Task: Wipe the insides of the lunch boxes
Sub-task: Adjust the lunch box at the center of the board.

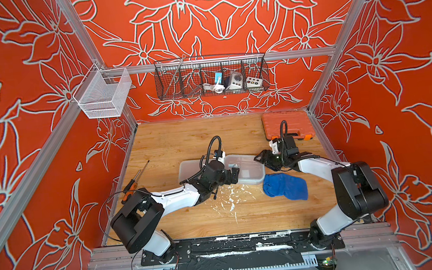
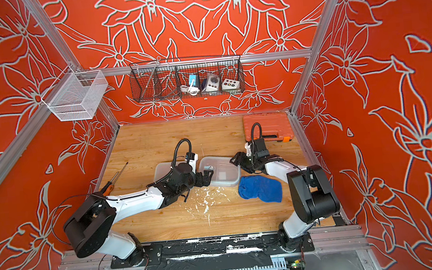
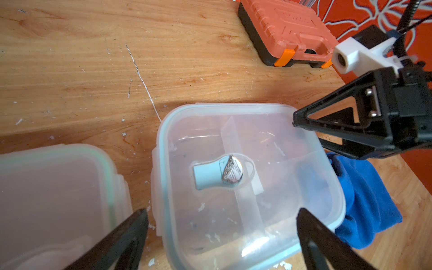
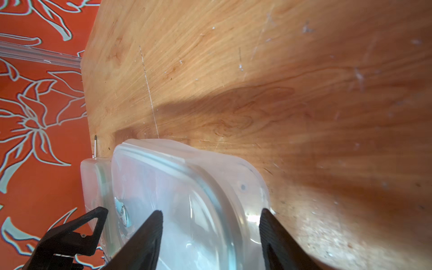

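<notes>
- The left jaws stand wide apart and hold nothing. In the left wrist view they hang over one end of the divided lunch box (image 3: 280, 177), and most of that end's width shows between the two tips.
- The right jaws are also apart. In the right wrist view they straddle the opposite end of the same box, with its rounded corner and rim between them. Whether either pad touches the plastic, I cannot tell.
- This box is shallow, translucent and rectangular with rounded corners and a bluish seal line round its rim. An inner divider (image 3: 236, 149) splits it into compartments. A white label (image 3: 210, 175), partly peeled, sits on its closed lid, and pale flecks speckle the inside.
- The plain lunch box (image 3: 53, 191) is cloudier, with a greenish rim. It sits just beside the divided one on the robot's left, with a narrow gap between them; both rest mid-counter (image 1: 172, 139) in both top views.
- A crumpled blue cloth (image 1: 285, 187) lies against the divided box's corner on the side nearer the right arm.
- An orange tool case (image 1: 286, 124) sits in the far right corner, well apart.
- Screwdrivers (image 1: 133, 183) lie at the left edge.
</notes>
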`<act>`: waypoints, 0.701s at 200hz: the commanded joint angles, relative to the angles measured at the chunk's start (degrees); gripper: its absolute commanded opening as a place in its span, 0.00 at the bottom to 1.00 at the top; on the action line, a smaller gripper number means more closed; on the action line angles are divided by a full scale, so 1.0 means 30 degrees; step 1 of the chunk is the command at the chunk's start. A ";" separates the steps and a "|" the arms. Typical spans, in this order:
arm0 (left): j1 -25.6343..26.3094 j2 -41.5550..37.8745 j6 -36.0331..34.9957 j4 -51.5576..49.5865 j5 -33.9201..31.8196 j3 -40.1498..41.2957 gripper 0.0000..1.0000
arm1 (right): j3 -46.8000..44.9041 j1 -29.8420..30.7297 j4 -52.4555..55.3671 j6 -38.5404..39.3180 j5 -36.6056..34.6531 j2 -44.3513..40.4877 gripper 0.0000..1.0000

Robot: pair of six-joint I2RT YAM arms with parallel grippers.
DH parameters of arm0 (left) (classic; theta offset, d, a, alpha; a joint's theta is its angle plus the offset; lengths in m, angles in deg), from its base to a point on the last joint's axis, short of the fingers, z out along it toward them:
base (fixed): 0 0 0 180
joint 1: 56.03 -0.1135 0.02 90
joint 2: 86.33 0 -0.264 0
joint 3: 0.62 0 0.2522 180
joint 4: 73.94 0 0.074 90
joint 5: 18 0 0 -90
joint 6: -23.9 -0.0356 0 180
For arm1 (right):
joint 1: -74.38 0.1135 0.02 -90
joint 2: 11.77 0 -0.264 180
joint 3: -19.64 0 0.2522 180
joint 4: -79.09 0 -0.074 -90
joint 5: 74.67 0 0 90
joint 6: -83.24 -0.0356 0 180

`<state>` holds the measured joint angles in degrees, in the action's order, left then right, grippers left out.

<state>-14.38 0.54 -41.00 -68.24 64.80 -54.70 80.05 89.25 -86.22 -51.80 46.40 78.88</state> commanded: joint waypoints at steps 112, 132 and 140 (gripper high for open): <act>-0.0985 0.0174 0.0777 -0.3421 -0.0439 -0.0516 0.99 | 0.3504 0.0391 0.2479 0.2089 -0.0996 0.1306 0.69; -0.0905 -0.0177 0.1021 -0.3989 -0.0083 -0.0704 0.99 | 0.3209 0.0352 0.3653 0.2960 -0.2184 0.0119 0.70; -0.0847 -0.0354 0.1101 -0.4664 -0.0351 -0.0899 0.99 | 0.3065 0.0370 0.4058 0.3219 -0.2486 -0.0337 0.71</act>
<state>-16.65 0.38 -39.62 -72.30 64.16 -57.04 89.58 89.93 -80.12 -46.46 43.93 82.40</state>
